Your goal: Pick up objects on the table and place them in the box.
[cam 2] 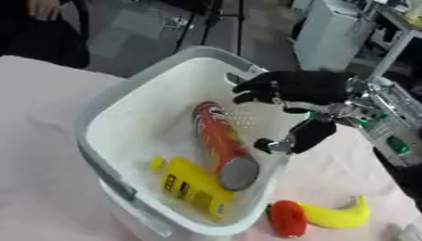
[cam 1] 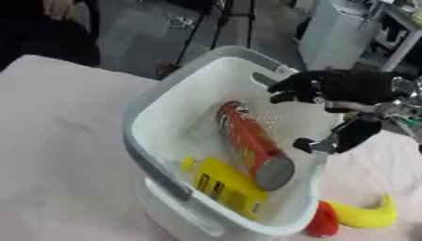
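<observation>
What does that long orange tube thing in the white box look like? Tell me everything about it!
The orange tube is a tall round can with red-orange sides, pale markings and a flat grey, metal-looking end facing the camera. It lies on its side inside the white box, slanting from the far middle toward the near right wall. Its near end sits right against the yellow bottle, seemingly touching. The right hand hovers above, not touching it.

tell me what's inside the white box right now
Inside the white box lie a red tube and a yellow bottle. Whatever lies beneath them is covered.
</observation>
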